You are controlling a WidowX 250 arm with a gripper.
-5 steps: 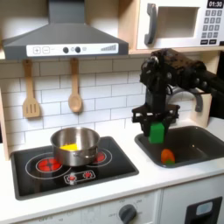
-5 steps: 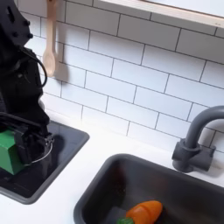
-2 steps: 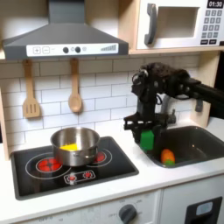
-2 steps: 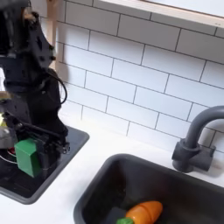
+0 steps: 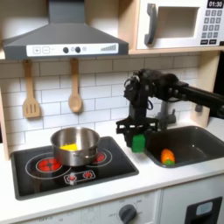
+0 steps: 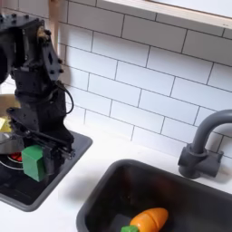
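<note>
My gripper is shut on a green block and holds it just above the right edge of the black stove top, left of the sink. In the second exterior view the same green block hangs in the gripper over the stove's corner. A silver pot with something yellow inside sits on the stove, to the first exterior view's left of the gripper. An orange carrot lies in the sink, also seen as a carrot in the second exterior view.
Two wooden utensils hang on the tiled wall under the range hood. A microwave sits high at the right. A grey faucet stands behind the sink. White counter surrounds the stove.
The arm has carried the green block leftward in the first exterior view, from over the sink's left edge to above the stove's right edge. Pot and carrot stayed put.
</note>
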